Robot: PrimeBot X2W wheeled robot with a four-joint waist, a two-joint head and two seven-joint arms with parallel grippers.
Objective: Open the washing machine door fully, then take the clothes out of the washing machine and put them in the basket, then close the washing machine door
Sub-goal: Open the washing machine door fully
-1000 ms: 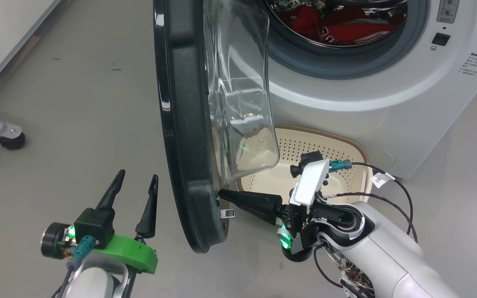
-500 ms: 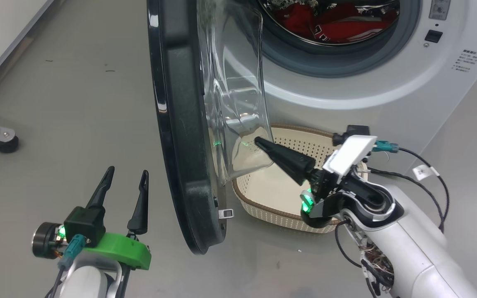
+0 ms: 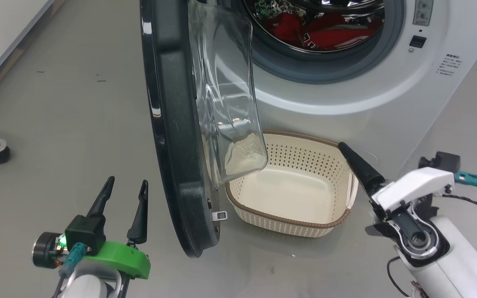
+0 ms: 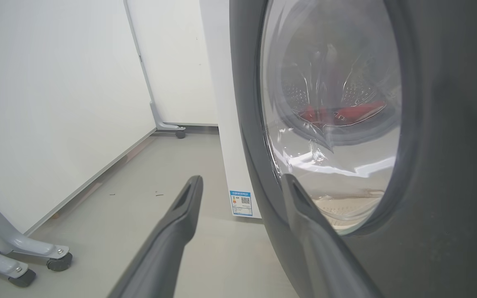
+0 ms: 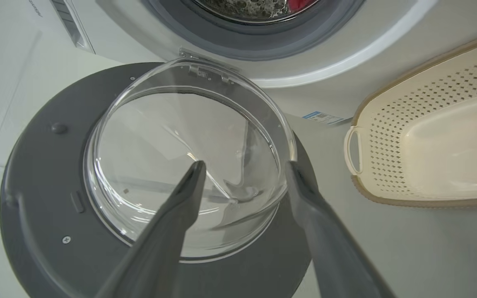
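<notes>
1. My left gripper (image 3: 127, 181) sits at the far left, low over the floor on the outer side of the door. Its fingers are spread and empty, and in the head view they are clear of the door
2. The washing machine door (image 3: 172, 124) is swung out and stands edge-on to the head camera, with its glass bowl window (image 3: 226, 103) bulging towards the basket. I count the opening step as done or nearly done, since the drum mouth is unobstructed. I cannot tell whether the door is at its stop
3. The clothes (image 3: 321, 33), red with white trim, lie inside the steel drum of the washing machine (image 3: 325, 103). None have been unloaded, so that step is entirely ahead of me, and closing the door comes after it
4. The basket (image 3: 288, 221) stands on the floor just in front of the machine, below the drum opening and partly under the door glass. There is nothing in it
5. My right gripper (image 5: 244, 163) is at the right, beside the basket's right rim. Its fingers are parted and hold nothing, and in its wrist view they point at the inner side of the door glass
6. For writing, a small blue sticker (image 4: 242, 203) low on the machine's side carries a QR-style square, but I cannot read its text. To the right of the drum, some printed lines (image 3: 449, 62) on the white front are too small to read. I see no brand name
</notes>
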